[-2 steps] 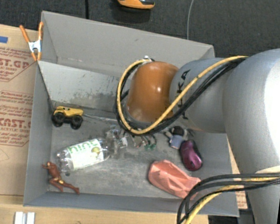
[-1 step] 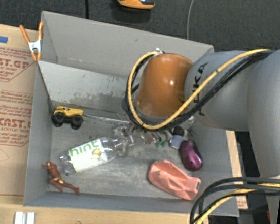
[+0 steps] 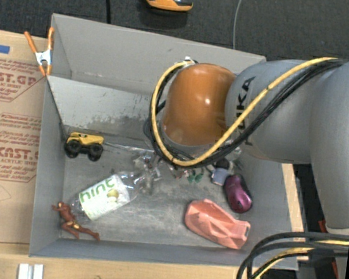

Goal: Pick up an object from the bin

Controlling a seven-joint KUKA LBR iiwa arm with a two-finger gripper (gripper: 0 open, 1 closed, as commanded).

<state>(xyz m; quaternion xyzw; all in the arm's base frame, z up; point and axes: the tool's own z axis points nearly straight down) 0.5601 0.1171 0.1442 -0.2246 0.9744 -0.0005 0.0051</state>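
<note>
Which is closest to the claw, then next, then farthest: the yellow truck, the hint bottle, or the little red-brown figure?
From the claw:
1. Hint bottle, bin's middle.
2. Yellow truck, by the left wall.
3. Red-brown figure, lower-left corner.

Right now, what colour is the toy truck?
The toy truck is yellow with black wheels; the camera view shows it.

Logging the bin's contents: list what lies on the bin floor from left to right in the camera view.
yellow toy truck → clear plastic bottle labelled hint → crumpled pink bag
</note>
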